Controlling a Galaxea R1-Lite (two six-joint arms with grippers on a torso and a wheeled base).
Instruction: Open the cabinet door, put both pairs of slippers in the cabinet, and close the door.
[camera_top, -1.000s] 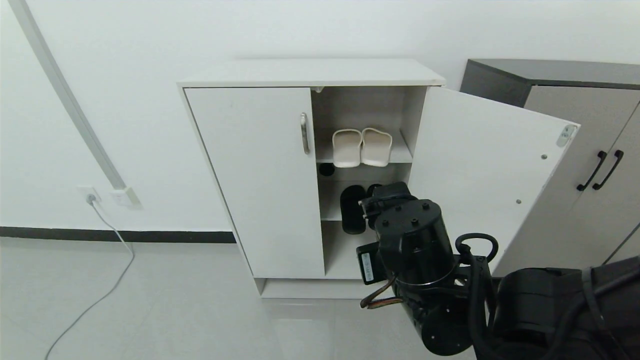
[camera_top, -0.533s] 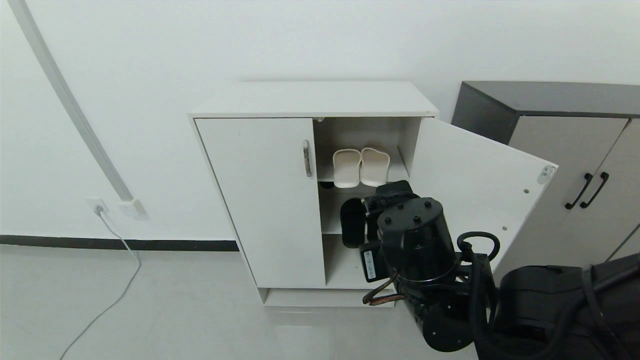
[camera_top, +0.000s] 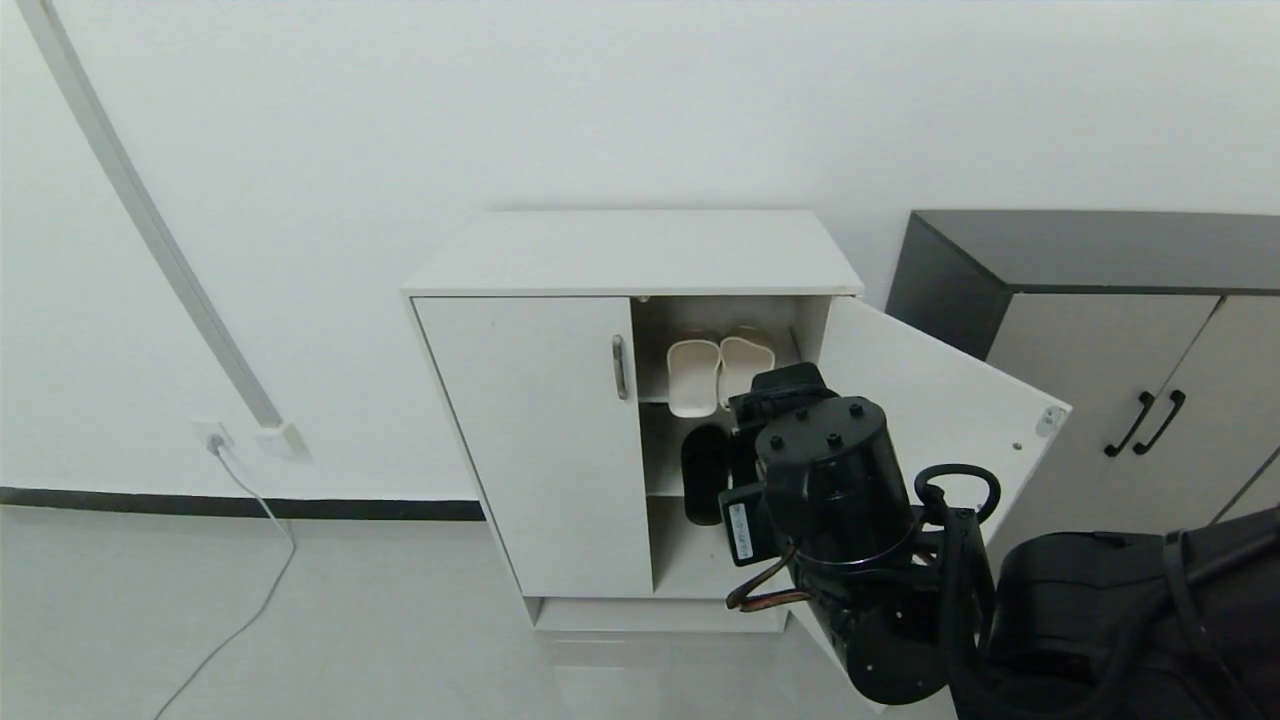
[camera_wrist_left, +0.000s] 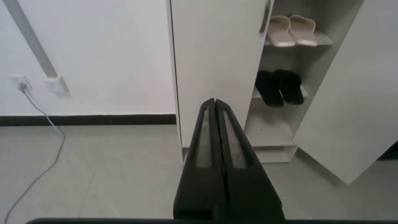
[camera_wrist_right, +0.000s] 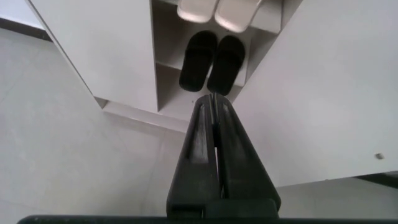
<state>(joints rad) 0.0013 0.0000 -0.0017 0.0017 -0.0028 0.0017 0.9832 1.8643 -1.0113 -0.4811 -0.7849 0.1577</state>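
Note:
A white cabinet (camera_top: 640, 250) stands against the wall with its right door (camera_top: 930, 400) swung open and its left door (camera_top: 540, 440) closed. A pair of white slippers (camera_top: 712, 372) lies on the upper shelf, also seen as white slippers (camera_wrist_left: 291, 29) and white slippers (camera_wrist_right: 219, 10). Black slippers (camera_top: 705, 472) rest on the middle shelf, black slippers (camera_wrist_left: 280, 86) and black slippers (camera_wrist_right: 211, 59). My right gripper (camera_wrist_right: 213, 99) is shut and empty, just in front of the open compartment. My left gripper (camera_wrist_left: 214, 106) is shut and empty, back from the cabinet above the floor.
A grey cabinet (camera_top: 1120, 300) with black handles stands right of the open door. A wall socket with a cable (camera_top: 250, 520) trailing over the floor is to the left. The tiled floor (camera_top: 300, 640) lies open in front of the white cabinet.
The head camera has pulled back, so the cabinet appears smaller and lower in view. The right arm stays in front of the open compartment.

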